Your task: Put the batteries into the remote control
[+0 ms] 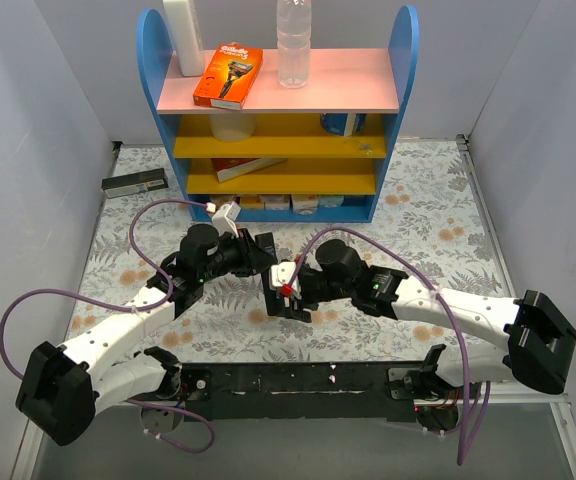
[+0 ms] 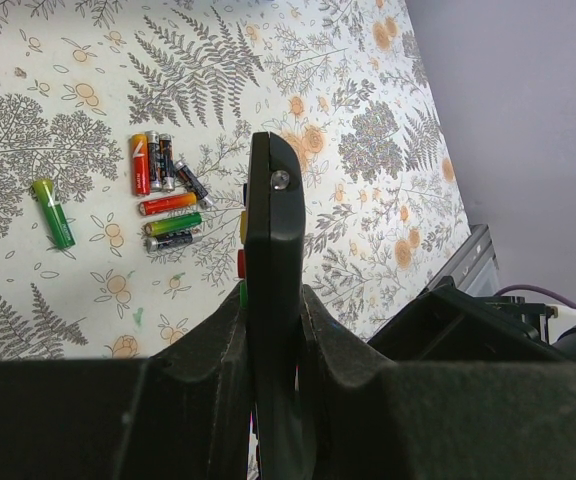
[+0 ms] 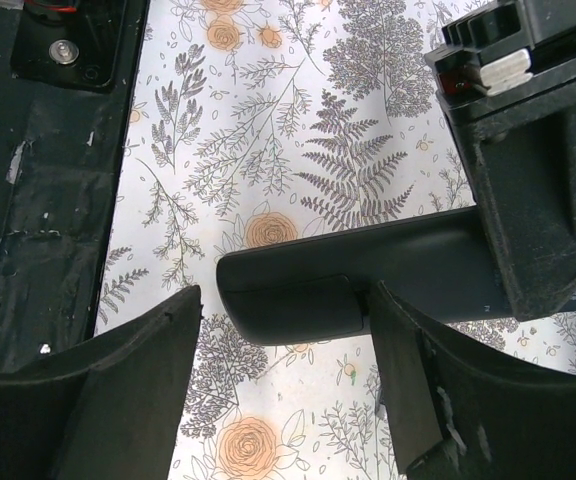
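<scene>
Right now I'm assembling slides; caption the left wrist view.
Left gripper clamps the slim black remote control edge-on over a fern-print tablecloth where loose batteries lie.

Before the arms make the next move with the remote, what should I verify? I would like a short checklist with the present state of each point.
1. Left gripper shut on the remote control: ok, the remote is clamped edge-on.
2. Right gripper open, with a finger on each side of the remote's end: ok.
3. Battery compartment open: cannot tell, no view shows it.
4. Batteries in view and free: ok, they lie loose on the table, with one green battery apart.
5. A battery in hand for loading: not ok, neither gripper holds one.
</scene>
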Robot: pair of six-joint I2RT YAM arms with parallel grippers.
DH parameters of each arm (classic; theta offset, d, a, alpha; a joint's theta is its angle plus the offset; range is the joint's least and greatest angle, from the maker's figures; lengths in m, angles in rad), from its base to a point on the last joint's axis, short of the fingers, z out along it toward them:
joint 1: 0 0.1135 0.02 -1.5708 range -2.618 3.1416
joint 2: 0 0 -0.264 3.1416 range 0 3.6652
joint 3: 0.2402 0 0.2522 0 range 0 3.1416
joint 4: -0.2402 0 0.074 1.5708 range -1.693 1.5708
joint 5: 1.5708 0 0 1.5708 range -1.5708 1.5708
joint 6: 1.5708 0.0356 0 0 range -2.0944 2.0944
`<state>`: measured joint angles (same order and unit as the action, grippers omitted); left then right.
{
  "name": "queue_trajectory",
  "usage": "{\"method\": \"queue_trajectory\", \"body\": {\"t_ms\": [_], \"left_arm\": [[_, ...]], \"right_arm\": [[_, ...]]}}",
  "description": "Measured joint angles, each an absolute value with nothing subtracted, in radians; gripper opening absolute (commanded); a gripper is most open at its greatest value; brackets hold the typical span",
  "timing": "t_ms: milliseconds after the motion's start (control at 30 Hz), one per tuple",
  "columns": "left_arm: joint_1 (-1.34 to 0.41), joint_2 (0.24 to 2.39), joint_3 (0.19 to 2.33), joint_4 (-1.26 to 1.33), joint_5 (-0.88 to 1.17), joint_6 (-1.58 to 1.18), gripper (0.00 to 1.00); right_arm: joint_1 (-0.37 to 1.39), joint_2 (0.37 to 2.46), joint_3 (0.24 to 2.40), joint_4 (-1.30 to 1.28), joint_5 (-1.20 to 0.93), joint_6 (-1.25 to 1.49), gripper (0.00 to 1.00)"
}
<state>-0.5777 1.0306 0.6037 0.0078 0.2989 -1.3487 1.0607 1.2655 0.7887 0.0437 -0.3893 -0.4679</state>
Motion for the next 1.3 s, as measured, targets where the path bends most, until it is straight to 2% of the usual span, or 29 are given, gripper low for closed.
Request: {"method": "queue_trajectory", "body": {"t_ms": [333, 767, 1300], "left_arm": [[-0.576, 1.051, 0.604, -0.012, 0.299, -1.333, 0.0], [-0.564, 1.068, 0.551, 0.039, 0.314, -1.294, 0.0], [-0.565, 1.139, 0.496, 0.163, 0.322, -1.229, 0.0]], "right_arm": [[1.056, 1.314, 0.791, 0.05, -0.411, -0.508, 0.62], [1.053, 1.377, 0.787, 0.089, -0.411, -0.535, 0.43], [1.048, 1.435, 0.754, 0.165, -0.373, -0.51, 0.35]]}}
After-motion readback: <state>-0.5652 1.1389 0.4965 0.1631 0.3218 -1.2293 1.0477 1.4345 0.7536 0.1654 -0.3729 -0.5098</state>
